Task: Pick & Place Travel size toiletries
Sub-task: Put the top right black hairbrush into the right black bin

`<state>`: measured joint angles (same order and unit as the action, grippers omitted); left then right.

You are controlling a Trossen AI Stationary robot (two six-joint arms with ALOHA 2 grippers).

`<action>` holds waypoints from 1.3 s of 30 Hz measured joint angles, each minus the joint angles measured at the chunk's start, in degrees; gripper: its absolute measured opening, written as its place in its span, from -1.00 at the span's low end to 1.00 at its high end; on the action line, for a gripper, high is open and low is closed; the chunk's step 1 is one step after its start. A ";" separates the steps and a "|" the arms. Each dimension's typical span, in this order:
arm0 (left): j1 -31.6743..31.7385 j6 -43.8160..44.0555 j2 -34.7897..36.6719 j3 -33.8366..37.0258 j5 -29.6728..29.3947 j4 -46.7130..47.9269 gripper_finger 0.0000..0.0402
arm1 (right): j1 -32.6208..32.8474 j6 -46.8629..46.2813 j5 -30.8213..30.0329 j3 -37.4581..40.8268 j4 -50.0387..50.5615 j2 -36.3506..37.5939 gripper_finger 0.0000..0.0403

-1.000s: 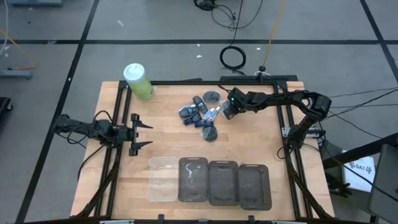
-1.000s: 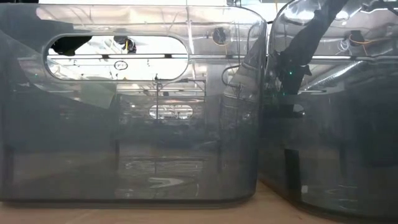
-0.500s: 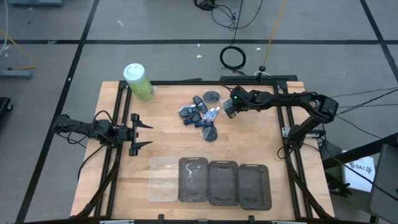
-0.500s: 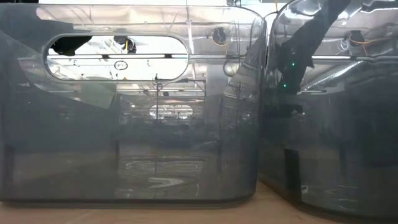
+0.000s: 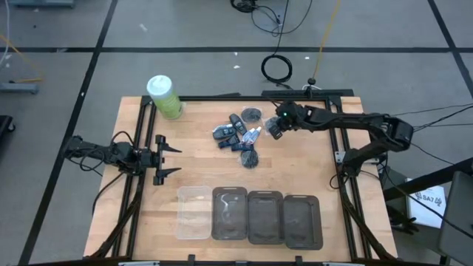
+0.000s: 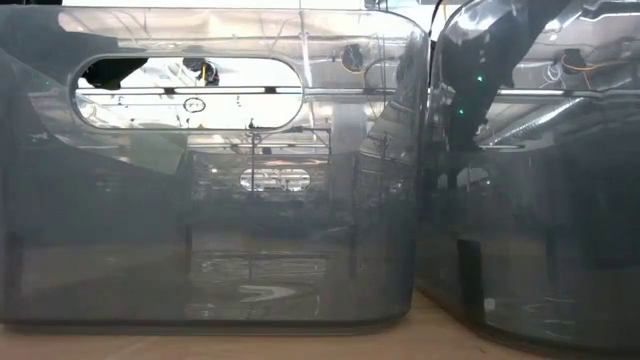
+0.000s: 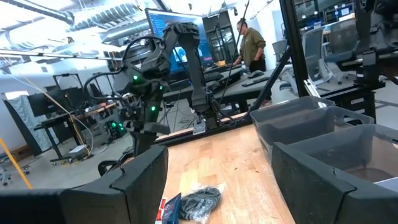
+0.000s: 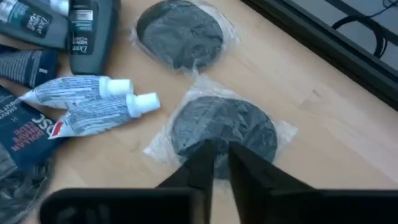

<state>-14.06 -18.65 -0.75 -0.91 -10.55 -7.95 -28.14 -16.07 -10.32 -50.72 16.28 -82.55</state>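
The travel size toiletries lie in a pile (image 5: 236, 137) at the table's far middle. It holds two white tubes with white caps (image 8: 87, 93) (image 8: 102, 115), dark bottles (image 8: 93, 28) and a blue sachet (image 8: 25, 134). My right gripper (image 8: 222, 155) hangs just right of the pile (image 5: 274, 128), slanting down. Its fingers stand a narrow gap apart over the near edge of a round black packet in clear wrap (image 8: 224, 127). My left gripper (image 5: 171, 155) waits open at the table's left, with nothing between its fingers (image 7: 217, 186). My right gripper's fingertips (image 8: 205, 152) stand at the near edge of the clear-wrapped black packet (image 8: 186, 158), slanting down from the table's right. Whether they touch the wrap, I cannot tell. The packet looks flat on the wood.
A second wrapped black round (image 8: 180, 34) lies beyond the first (image 5: 252, 113). A dark bundle (image 5: 250, 157) sits at the pile's near side. A green canister with a white lid (image 5: 164, 96) stands far left. Several plastic bins (image 5: 251, 216) line the near edge and fill the low view (image 6: 210, 200).
My right gripper has risen above the right side of the pile and drawn a little toward the table's right edge. The toiletries have kept their places.
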 joint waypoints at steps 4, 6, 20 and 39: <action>0.00 0.00 0.00 0.00 0.00 0.00 0.41 | -0.02 0.64 -0.05 0.00 -1.29 -2.59 -0.38; -0.01 0.00 0.00 0.00 0.00 0.01 0.41 | -0.06 0.40 -0.22 0.00 -2.01 -4.07 -0.21; 0.00 0.00 0.01 0.00 0.00 0.01 0.41 | -3.76 -4.32 -1.60 -0.10 -1.97 -13.16 0.23; -0.02 0.00 0.00 0.00 0.00 -0.02 0.41 | -4.96 -2.78 4.40 -0.11 -1.20 -15.40 -0.88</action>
<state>-14.08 -18.65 -0.75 -0.91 -10.55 -7.97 -33.10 -18.85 -5.92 -50.83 15.08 -97.95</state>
